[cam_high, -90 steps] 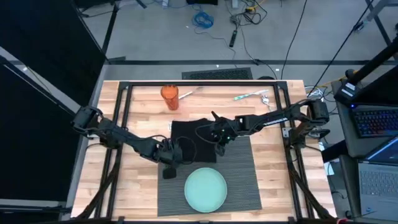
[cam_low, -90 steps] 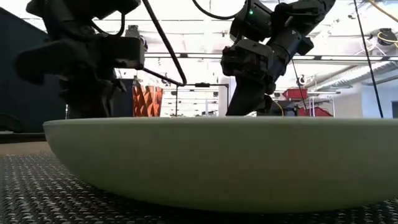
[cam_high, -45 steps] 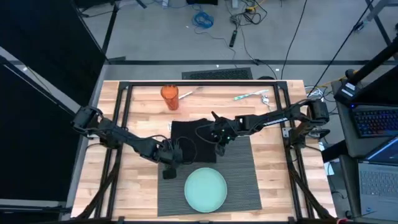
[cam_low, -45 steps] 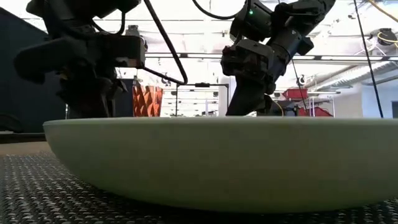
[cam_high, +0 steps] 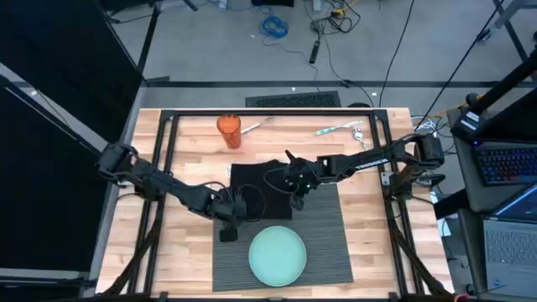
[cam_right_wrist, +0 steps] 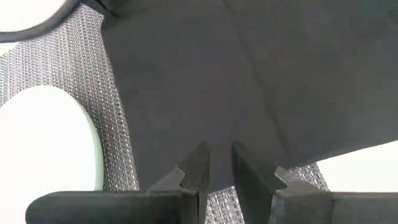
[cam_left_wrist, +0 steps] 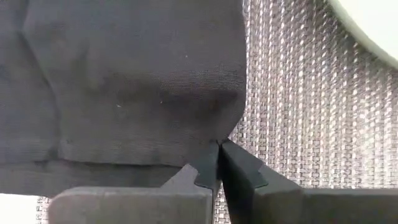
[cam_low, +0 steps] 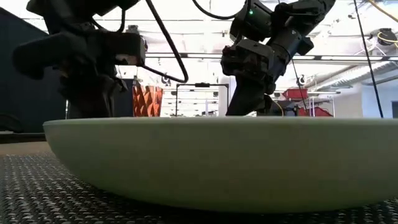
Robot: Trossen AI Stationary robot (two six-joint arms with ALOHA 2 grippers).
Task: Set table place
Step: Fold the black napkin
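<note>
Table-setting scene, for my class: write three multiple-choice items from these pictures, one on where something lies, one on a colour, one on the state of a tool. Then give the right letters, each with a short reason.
1. Where does the plate lie?
A. on the placemat, at its near end
B. on the bare table
C. on the black napkin

2. What colour is the cup at the far side of the table?
A. blue
B. orange
C. white

3. How does the left tool stand?
A. wide open above the plate
B. shut on a corner of the napkin
C. shut on the cup

Answers:
1 A: the high view shows the pale teal plate wholly on the grey ribbed mat.
2 B: it shows orange in the high view.
3 B: in the left wrist view the fingers meet on the cloth's corner. The right tool stands open over the napkin's edge.
</note>
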